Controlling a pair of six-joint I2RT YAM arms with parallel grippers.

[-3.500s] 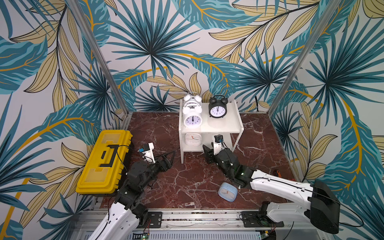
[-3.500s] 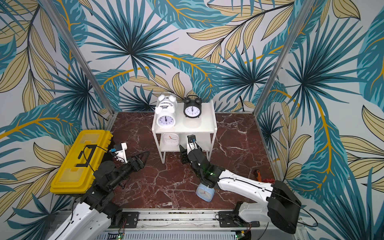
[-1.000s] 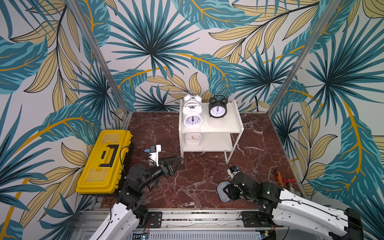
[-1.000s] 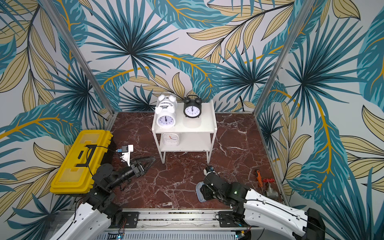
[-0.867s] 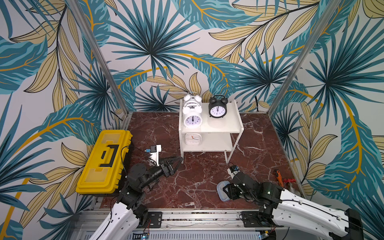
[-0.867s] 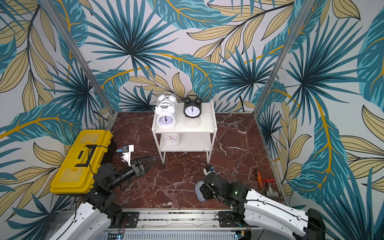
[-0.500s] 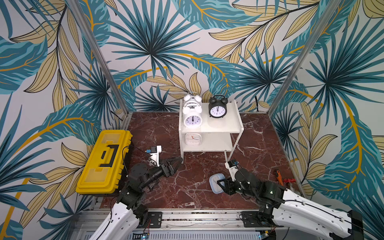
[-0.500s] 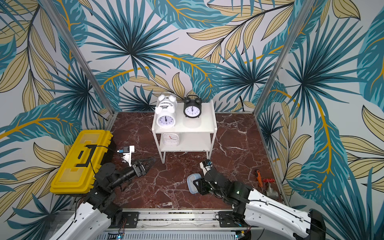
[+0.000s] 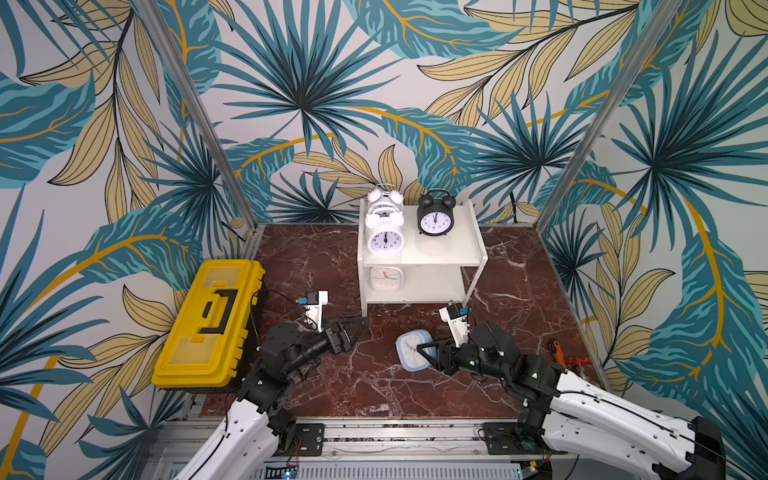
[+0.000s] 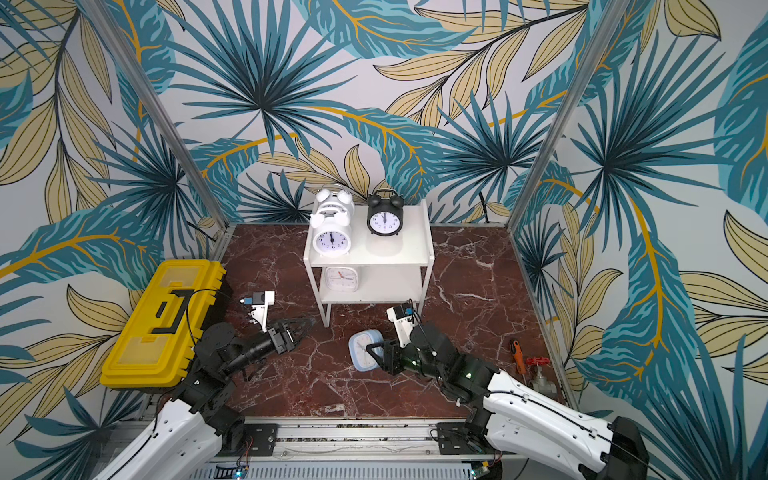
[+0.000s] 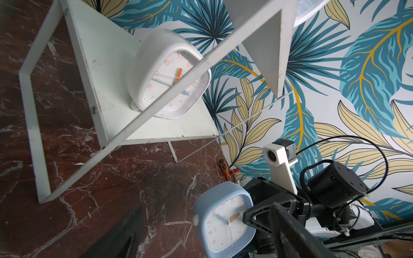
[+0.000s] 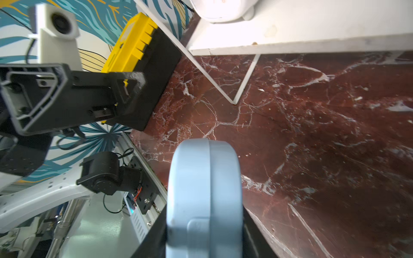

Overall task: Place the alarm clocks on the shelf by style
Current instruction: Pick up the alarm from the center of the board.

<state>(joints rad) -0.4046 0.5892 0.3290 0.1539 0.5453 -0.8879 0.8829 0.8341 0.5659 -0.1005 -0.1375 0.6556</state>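
With the floor (image 9: 316, 266) as a dial, the shelf (image 9: 463, 247) is standing at 12 o'clock and the toolbox (image 9: 208, 320) is lying at 9. On the upper board the front twin-bell clock (image 9: 385, 239) is standing before the rear twin-bell clock (image 9: 386, 198), the third twin-bell clock (image 9: 435, 219) at their 3 o'clock. The lower square clock (image 9: 386, 278) is sitting on the board beneath; the gripped square clock (image 9: 407, 351) is sitting in the right gripper (image 9: 418, 353) near the middle, toward 6

toolbox (image 9: 208, 324): yellow, black handle, lid closed, left side of the floor
screwdriver (image 9: 556, 351): orange-black handle, by right wall
valve (image 10: 540, 374): red handwheel, just beside the screwdriver
floor (image 9: 324, 257): dark red marble
walls (image 9: 291, 83): leaf-print
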